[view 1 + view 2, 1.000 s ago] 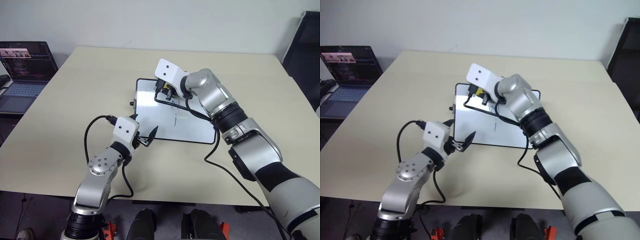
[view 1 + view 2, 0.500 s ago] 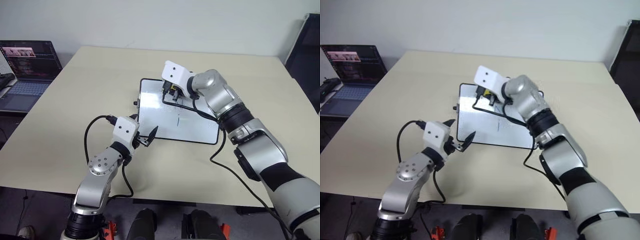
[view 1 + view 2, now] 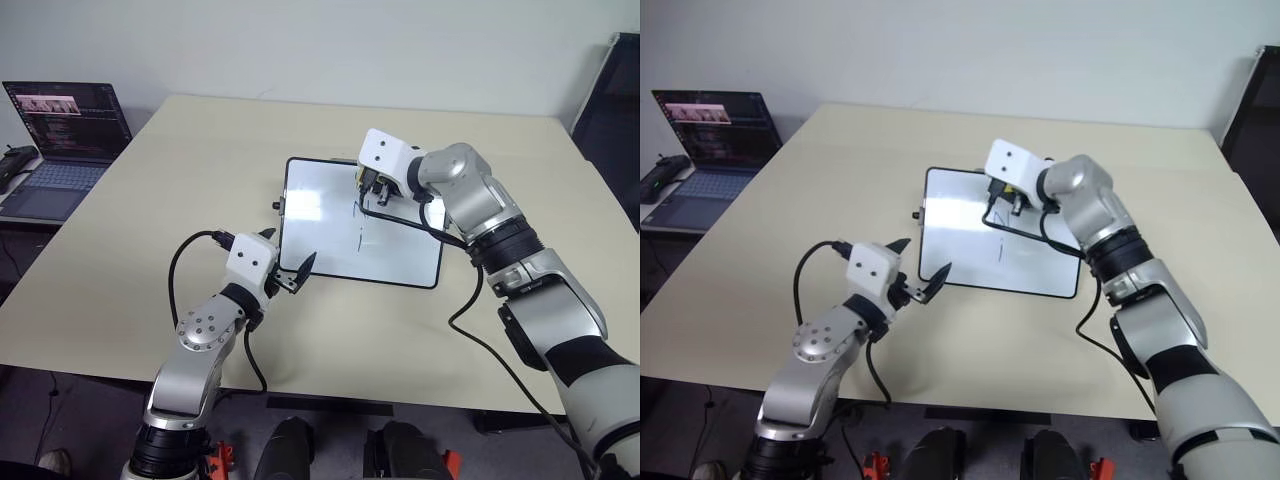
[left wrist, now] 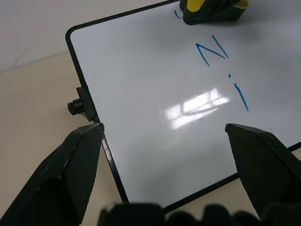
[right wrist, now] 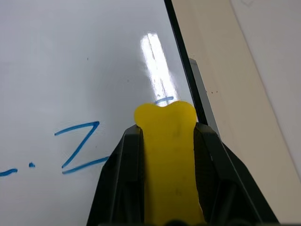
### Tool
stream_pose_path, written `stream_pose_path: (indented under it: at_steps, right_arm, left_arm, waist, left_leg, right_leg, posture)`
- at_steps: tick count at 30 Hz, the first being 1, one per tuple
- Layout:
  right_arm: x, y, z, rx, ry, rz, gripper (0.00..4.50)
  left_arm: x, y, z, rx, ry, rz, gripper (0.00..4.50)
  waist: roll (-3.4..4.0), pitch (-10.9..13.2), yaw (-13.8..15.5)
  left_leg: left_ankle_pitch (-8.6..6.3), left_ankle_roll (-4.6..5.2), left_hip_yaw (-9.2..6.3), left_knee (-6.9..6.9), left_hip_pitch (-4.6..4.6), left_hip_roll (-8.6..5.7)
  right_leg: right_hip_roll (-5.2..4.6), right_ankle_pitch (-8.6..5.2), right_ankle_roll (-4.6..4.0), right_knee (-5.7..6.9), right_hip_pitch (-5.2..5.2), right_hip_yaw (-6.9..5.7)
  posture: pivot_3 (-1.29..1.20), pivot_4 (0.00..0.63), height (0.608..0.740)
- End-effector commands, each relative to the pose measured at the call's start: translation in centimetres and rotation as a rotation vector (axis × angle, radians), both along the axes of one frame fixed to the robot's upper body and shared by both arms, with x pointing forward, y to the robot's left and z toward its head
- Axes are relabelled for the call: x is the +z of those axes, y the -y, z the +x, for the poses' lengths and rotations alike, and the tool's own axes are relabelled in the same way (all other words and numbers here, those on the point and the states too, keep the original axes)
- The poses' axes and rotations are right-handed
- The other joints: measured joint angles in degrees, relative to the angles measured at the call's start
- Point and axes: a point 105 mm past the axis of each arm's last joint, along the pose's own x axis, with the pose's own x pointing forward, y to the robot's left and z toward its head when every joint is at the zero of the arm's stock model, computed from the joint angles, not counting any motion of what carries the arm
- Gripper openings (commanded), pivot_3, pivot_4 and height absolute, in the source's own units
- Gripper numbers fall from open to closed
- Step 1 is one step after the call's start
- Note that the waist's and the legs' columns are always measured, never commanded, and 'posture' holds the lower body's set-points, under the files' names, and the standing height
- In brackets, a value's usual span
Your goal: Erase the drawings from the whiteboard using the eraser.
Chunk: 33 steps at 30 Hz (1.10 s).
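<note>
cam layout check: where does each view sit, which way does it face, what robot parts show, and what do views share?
Left and right eye views: on the head, facing forward and down at the table, whiteboard and laptop; both arms show.
Left wrist view: on the left arm, looking along its open left end effector across the whiteboard at the drawings.
Right wrist view: on the right arm, looking along the right end effector shut on the eraser, at the board.
Shared: both wrist views show the blue "N" and the eraser.

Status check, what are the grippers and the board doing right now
Right gripper shut on eraser, on whiteboard beside drawings. Left gripper open at board's near corner. N and i marks remain. Nothing in the way.
</note>
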Motion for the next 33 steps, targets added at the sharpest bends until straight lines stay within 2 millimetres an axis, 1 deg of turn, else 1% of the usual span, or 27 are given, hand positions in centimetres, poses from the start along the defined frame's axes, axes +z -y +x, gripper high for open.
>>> stream_pose_path:
  at_steps: [1, 3, 6, 10, 14, 16, 18, 20, 22, 23, 28, 33]
  right_arm:
    - [-2.4, 4.2, 0.4, -0.136, -0.07, -0.056, 1.08]
    - [-2.6, 5.0, 0.2, -0.151, -0.076, -0.064, 1.08]
    - [-2.7, 5.7, 0.0, -0.162, -0.079, -0.067, 1.08]
    - [-2.1, 5.3, -0.3, -0.159, -0.073, -0.048, 1.08]
    - [0.6, 3.2, -1.1, -0.113, -0.042, 0.009, 1.08]
    - [1.2, 2.5, -1.4, -0.1, -0.036, 0.021, 1.08]
    - [2.7, 0.6, -2.1, -0.052, -0.021, 0.054, 1.08]
    - [3.8, -0.9, -2.6, -0.011, -0.01, 0.075, 1.08]
    - [4.4, -1.7, -2.7, 0.008, -0.001, 0.084, 1.08]
    - [4.6, -2.0, -2.7, 0.016, 0.003, 0.086, 1.08]
    - [5.4, -3.4, -2.5, 0.05, 0.027, 0.092, 1.08]
    - [5.8, -5.3, -2.4, 0.093, 0.038, 0.107, 1.08]
  left_arm:
    - [1.2, 0.2, -0.3, -0.015, 0.055, 0.001, 4.5]
    - [1.2, 0.2, -0.3, -0.015, 0.055, 0.002, 4.5]
    - [1.2, 0.2, -0.3, -0.018, 0.054, 0.003, 4.5]
    - [1.2, 0.4, -0.3, -0.024, 0.053, 0.003, 4.5]
    - [1.2, 0.5, -0.2, -0.032, 0.053, 0.003, 4.5]
    - [1.2, 0.6, -0.2, -0.035, 0.053, 0.003, 4.5]
    - [1.2, 0.7, -0.2, -0.037, 0.052, 0.002, 4.5]
    - [1.2, 0.7, -0.2, -0.039, 0.052, 0.002, 4.5]
    - [1.2, 0.7, -0.1, -0.039, 0.052, 0.002, 4.5]
    - [1.2, 0.7, -0.1, -0.04, 0.052, 0.001, 4.5]
    - [1.1, 0.8, -0.1, -0.04, 0.052, -0.002, 4.5]
    - [1.2, 0.6, -0.1, -0.031, 0.054, -0.002, 4.5]
  waist:
    - [-0.01, -0.03, 0.25]
    - [-0.03, -0.04, 0.38]
    - [-0.04, -0.05, 0.39]
    - [-0.04, -0.04, 0.35]
    - [-0.02, -0.03, 0.27]
    - [-0.01, -0.02, 0.19]
    - [0.01, -0.01, 0.03]
    - [0.03, 0.0, -0.2]
    - [0.06, 0.02, -0.55]
    - [0.07, 0.03, -0.66]
    - [0.07, 0.03, -1.14]
    - [0.08, 0.04, -1.28]
  left_leg:
    - [0.0, 0.0, 0.0, 0.0, 0.0, 0.0]
    - [0.0, 0.01, 0.0, 0.01, 0.0, 0.0]
    - [0.02, 0.03, -0.01, 0.01, 0.03, -0.01]
    - [0.04, 0.06, 0.03, -0.01, 0.28, 0.0]
    - [0.04, 0.06, 0.03, -0.06, 0.46, 0.02]
    - [0.04, 0.06, 0.05, -0.1, 0.45, 0.02]
    - [0.03, 0.05, 0.08, -0.18, 0.43, 0.03]
    - [0.03, 0.05, 0.12, -0.23, 0.2, 0.04]
    - [0.05, 0.03, 0.13, -0.23, -0.23, 0.07]
    - [0.05, 0.03, 0.13, -0.23, -0.3, 0.07]
    - [0.03, 0.01, 0.17, -0.33, -0.33, 0.07]
    - [0.03, 0.01, 0.17, -0.34, -0.32, 0.06]
  right_leg:
    - [0.0, 0.0, 0.0, -0.01, 0.01, 0.0]
    - [0.0, 0.01, 0.01, -0.02, 0.02, 0.0]
    - [-0.01, 0.05, 0.03, -0.09, 0.07, -0.01]
    - [0.0, 0.08, 0.03, -0.16, 0.34, 0.03]
    - [0.0, 0.07, 0.02, -0.21, 0.52, 0.04]
    - [0.0, 0.07, 0.02, -0.23, 0.49, 0.07]
    - [0.0, 0.07, 0.01, -0.23, 0.43, 0.09]
    - [0.0, 0.07, 0.01, -0.19, 0.09, 0.13]
    - [0.03, 0.08, 0.0, -0.12, -0.37, 0.13]
    - [0.03, 0.08, 0.0, -0.13, -0.43, 0.13]
    - [0.01, 0.06, -0.01, -0.29, -0.43, 0.14]
    - [0.01, 0.06, -0.02, -0.26, -0.44, 0.13]
  posture:
    - [0.0, 0.15, 0.74]
    - [0.0, 0.15, 0.74]
    - [0.0, 0.15, 0.74]
    - [0.0, 0.15, 0.74]
    - [0.0, 0.15, 0.74]
    - [0.0, 0.15, 0.74]
    - [0.0, 0.15, 0.74]
    - [0.0, 0.15, 0.74]
    - [0.0, 0.15, 0.74]
    - [0.0, 0.15, 0.74]
    - [0.0, 0.15, 0.74]
    - [0.0, 0.15, 0.74]
